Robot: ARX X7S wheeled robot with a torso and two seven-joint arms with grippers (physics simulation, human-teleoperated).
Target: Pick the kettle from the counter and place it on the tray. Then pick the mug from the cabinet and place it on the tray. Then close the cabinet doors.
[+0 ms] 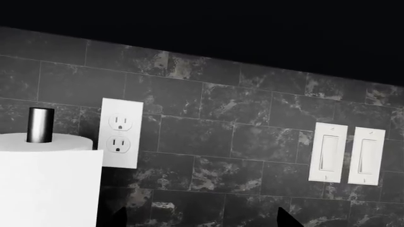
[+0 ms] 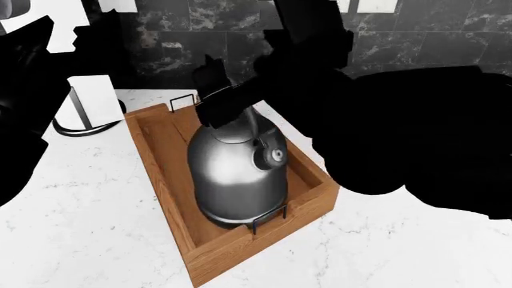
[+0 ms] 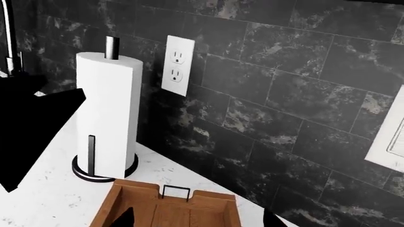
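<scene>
The shiny grey kettle (image 2: pixel 236 174) stands upright inside the brown wooden tray (image 2: pixel 157 171) on the white marble counter (image 2: pixel 80 210). My right gripper (image 2: pixel 217 99) hangs just over the kettle's top. In the right wrist view its fingertips (image 3: pixel 126 218) stand wide apart, open, with only the tray's far end (image 3: pixel 167 208) and wire handle (image 3: pixel 175 191) between them. My left gripper (image 1: pixel 202 220) is open and empty and faces the dark tiled wall. The mug and the cabinet are out of view.
A tall white paper-towel roll (image 2: pixel 92 99) stands at the tray's far left, also in the left wrist view (image 1: pixel 47 184) and the right wrist view (image 3: pixel 107 113). The wall holds an outlet (image 1: pixel 120 133) and two switches (image 1: pixel 347 153).
</scene>
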